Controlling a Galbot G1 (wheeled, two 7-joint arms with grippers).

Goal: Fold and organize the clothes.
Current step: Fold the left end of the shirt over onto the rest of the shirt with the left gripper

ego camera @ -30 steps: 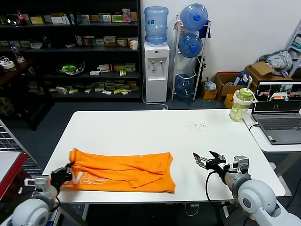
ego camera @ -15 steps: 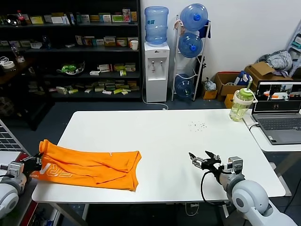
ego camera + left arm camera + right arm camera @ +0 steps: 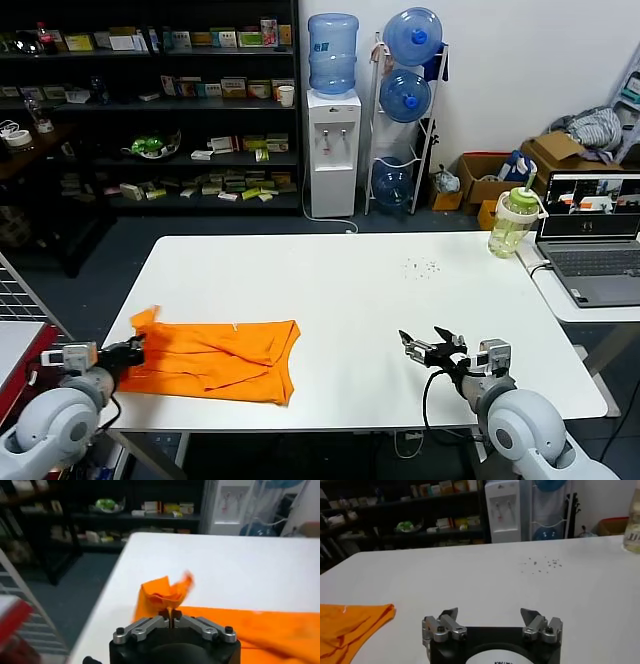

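At the near left corner of the white table (image 3: 330, 290), your left gripper (image 3: 130, 350) is clenched on the edge of the orange T-shirt (image 3: 220, 355); from the wrist, a bunched flap of fabric rises just past the closed fingers (image 3: 170, 622). The shirt lies crumpled and partly folded along the table's left front, a small white tag on top. Your right gripper (image 3: 428, 350) hovers low over the near right of the table, jaws spread, well apart from the shirt.
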